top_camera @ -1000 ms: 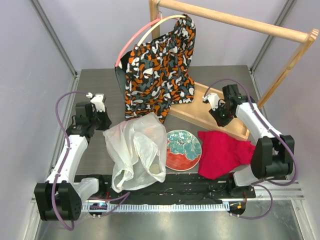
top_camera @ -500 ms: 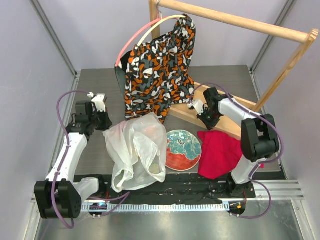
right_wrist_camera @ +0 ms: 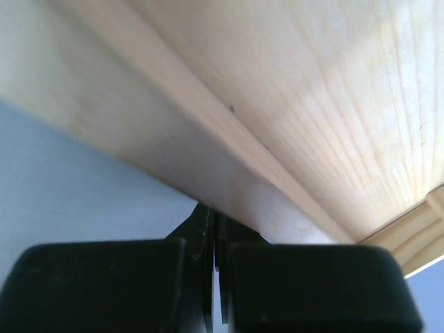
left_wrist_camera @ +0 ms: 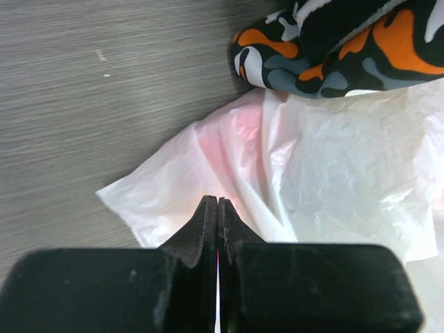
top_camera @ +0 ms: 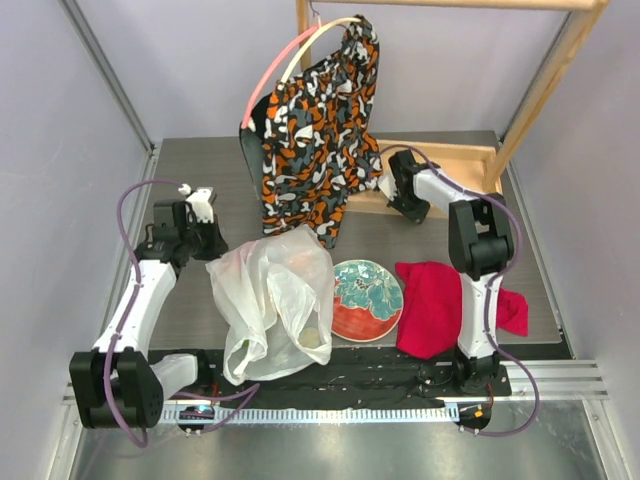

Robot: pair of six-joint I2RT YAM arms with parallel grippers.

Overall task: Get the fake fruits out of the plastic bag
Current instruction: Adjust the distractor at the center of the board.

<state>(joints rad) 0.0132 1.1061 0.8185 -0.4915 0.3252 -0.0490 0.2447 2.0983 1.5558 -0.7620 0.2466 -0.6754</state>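
The plastic bag (top_camera: 270, 300) lies crumpled at the near left of the table, thin and translucent white. Faint peach and yellow shapes of the fake fruits (top_camera: 301, 258) show through the film; none lies outside it. My left gripper (top_camera: 208, 243) is shut at the bag's far left corner. In the left wrist view its tips (left_wrist_camera: 217, 201) meet over the edge of the bag (left_wrist_camera: 333, 159); whether film is pinched does not show. My right gripper (top_camera: 403, 195) is shut against the wooden rack base (top_camera: 440, 175), far from the bag. Wood (right_wrist_camera: 291, 104) fills the right wrist view above the gripper (right_wrist_camera: 215, 215).
An orange-black-white patterned garment hangs from the rack, its lower end touching the plastic bag. A red-and-teal floral plate (top_camera: 367, 298) sits right of the plastic bag. A red cloth (top_camera: 440, 305) lies under the right arm.
My right arm swung left and back to the rack base and its jaws closed. The rack with the patterned garment shifted back and squared up. The left jaws closed fully; the plastic bag stayed put.
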